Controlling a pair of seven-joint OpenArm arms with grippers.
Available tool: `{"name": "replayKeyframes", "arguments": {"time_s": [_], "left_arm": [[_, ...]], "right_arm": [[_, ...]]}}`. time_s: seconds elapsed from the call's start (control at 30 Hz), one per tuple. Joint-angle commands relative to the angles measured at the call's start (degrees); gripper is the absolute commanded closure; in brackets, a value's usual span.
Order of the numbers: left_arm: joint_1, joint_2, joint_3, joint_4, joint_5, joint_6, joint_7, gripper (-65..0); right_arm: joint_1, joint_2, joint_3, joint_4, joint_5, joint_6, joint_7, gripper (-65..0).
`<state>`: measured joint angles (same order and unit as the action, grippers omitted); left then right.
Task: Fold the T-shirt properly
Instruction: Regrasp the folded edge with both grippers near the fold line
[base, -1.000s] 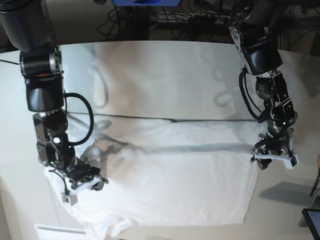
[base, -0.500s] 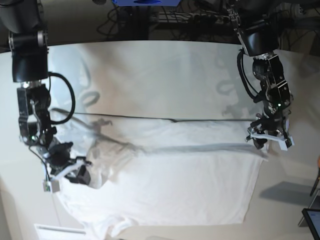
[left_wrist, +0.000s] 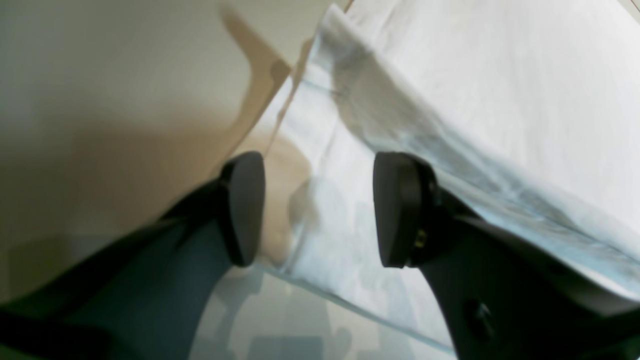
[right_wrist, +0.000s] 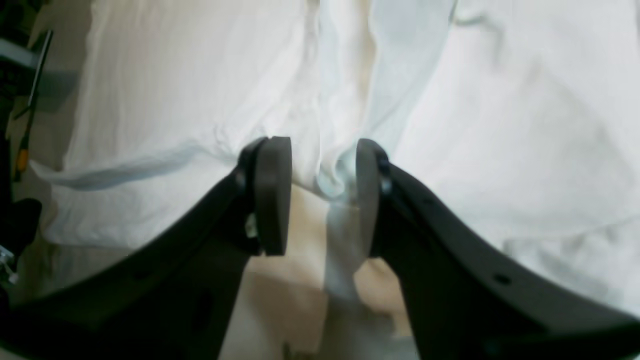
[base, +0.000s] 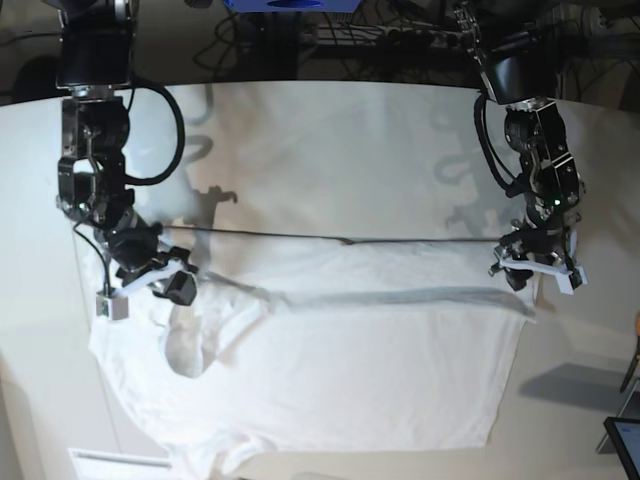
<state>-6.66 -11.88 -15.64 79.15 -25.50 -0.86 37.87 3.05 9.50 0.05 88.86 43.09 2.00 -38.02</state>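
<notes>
A large white T-shirt (base: 340, 350) lies spread across the lower half of a smooth, off-white tabletop (base: 330, 150), its soft cotton brighter than the surface beneath and creased by a long shadowed ridge running side to side. Near its upper edge a thin dark line (base: 340, 239) crosses the tabletop. On the base view's left, the black, jointed right hand (base: 150, 283) hangs over the shirt's rumpled shoulder area, where the cloth bunches into a raised, curling fold (base: 195, 345); the wrist view shows its two rounded, matte black pads (right_wrist: 272, 195) parted, with nothing between them, the folded fabric (right_wrist: 340, 170) seen past them lying on the table below. On the base view's right, the left hand (base: 535, 268) sits at the shirt's far corner with its black-tipped jaws well apart and gripping nothing; its wrist view shows a flat hemmed edge of fabric (left_wrist: 325, 165) lying between the oval pads (left_wrist: 395, 210), with the bare tan tabletop beside it. A small white rectangular label (base: 120, 462) rests near the shirt's lower corner.
</notes>
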Motion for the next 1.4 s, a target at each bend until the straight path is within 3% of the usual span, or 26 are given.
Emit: {"name": "replayKeyframes", "arguments": {"time_s": [0.0, 0.4, 0.73, 0.87, 1.03, 1.37], "left_arm": [[-1.12, -0.82, -0.14, 1.24, -0.04, -0.24, -1.25, -34.4], [-0.33, -1.26, -0.58, 2.56, -0.04, -0.24, -1.25, -34.4], [0.11, -2.05, -0.14, 3.17, -0.04, -0.24, -1.25, -34.4], [0.55, -2.05, -0.32, 3.17, -0.04, -0.24, -1.25, -34.4], [0.63, -2.05, -0.49, 3.44, -0.04, -0.24, -1.25, -34.4], [0.99, -1.97, -0.49, 3.70, -0.04, -0.24, -1.25, -34.4]], "right_arm": [[0.95, 0.22, -0.63, 1.03, 0.65, 0.51, 0.88, -21.5], [2.62, -0.93, -1.33, -4.86, 0.56, 0.51, 1.23, -21.2], [1.39, -0.84, -1.15, 2.44, 0.56, 0.42, -2.46, -21.2], [0.95, -0.84, 2.45, 2.17, 0.56, -1.60, -2.73, -21.2], [0.07, -0.57, 5.18, 2.00, 0.29, -1.52, -2.73, -21.2], [1.48, -0.66, 5.09, -5.21, 0.29, -1.43, -2.38, -21.2]]}}
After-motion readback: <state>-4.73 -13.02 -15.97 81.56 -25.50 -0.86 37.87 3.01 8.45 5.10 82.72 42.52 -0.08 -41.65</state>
